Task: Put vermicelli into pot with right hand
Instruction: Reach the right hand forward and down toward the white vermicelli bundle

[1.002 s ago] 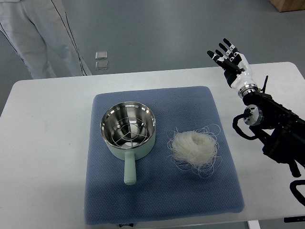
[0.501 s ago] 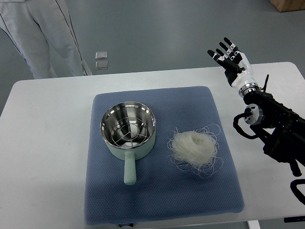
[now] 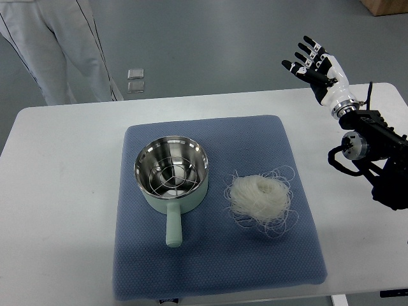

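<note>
Vermicelli [image 3: 259, 196] beside pot [image 3: 171, 172]; right robot hand [image 3: 319, 71] raised, fingers spread.

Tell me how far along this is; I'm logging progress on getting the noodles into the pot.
Nothing is done yet. The noodles lie in a loose nest on the blue mat, beside the pot, which holds only a wire rack. The right hand is up over the table's far right corner, fingers spread, holding nothing. Reaching, grasping, carrying and dropping all remain.

Right hand [image 3: 320, 69] raised and about level, its fingers spread, holding nothing.
</note>
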Controlling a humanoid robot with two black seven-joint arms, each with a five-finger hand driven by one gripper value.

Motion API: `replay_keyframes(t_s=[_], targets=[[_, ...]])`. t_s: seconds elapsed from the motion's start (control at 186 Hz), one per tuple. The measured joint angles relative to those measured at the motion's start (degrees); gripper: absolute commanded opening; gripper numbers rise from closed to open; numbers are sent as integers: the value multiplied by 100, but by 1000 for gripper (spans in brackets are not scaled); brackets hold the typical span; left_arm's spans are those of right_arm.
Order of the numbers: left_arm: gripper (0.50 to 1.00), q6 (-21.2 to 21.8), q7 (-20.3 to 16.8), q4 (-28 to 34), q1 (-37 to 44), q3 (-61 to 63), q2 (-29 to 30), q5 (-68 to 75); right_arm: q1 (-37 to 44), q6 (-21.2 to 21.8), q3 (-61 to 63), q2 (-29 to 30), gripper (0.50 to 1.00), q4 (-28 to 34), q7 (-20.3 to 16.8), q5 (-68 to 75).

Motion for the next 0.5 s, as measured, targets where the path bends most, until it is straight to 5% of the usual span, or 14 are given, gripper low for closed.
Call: replay_keyframes(t_s=[0.21, 0.501], targets=[[1000, 0, 0, 0, 0, 0, 0, 0, -5, 291, -268, -573, 924, 453, -3, -1519], [1000, 0, 0, 0, 0, 0, 0, 0, 5, 1388, -750, -1638, 924, 1754, 72, -3774]])
